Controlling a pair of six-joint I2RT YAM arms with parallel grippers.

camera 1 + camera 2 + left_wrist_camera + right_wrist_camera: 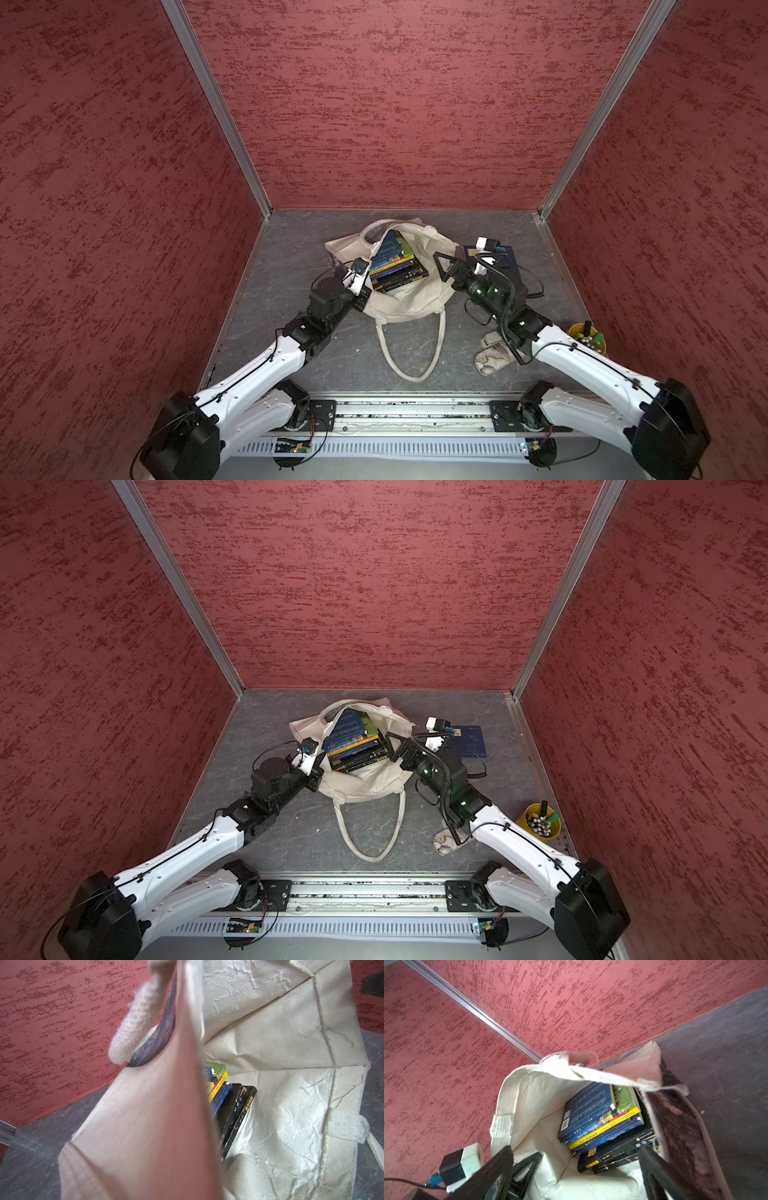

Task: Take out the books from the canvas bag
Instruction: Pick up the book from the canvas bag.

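The left hand (366, 293) is clenched on the rim of the canvas bag (415, 299). The right hand (442, 269) is released, spread at its mouth, with the books (395, 270) stacked inside.

Both arms share one build — glossy white shells on the long links, matte black housings at every joint. The left arm (266, 365) carries a round black motor cap (328, 286), and a thin black cable (249, 375) runs clipped along its white shell, which shows small dark screw holes. The right arm (582, 357) has a ribbed black hose (505, 320), a coiled black cord (536, 286) and green lights (490, 290) glowing on its black wrist. The right pincer (575, 1151) has flat black fingers (654, 1169) with triangular cut-outs — beside them sits a white-and-black block (452, 1167) with a blue plug. At each base lies a black plate (322, 411) dotted with screws.
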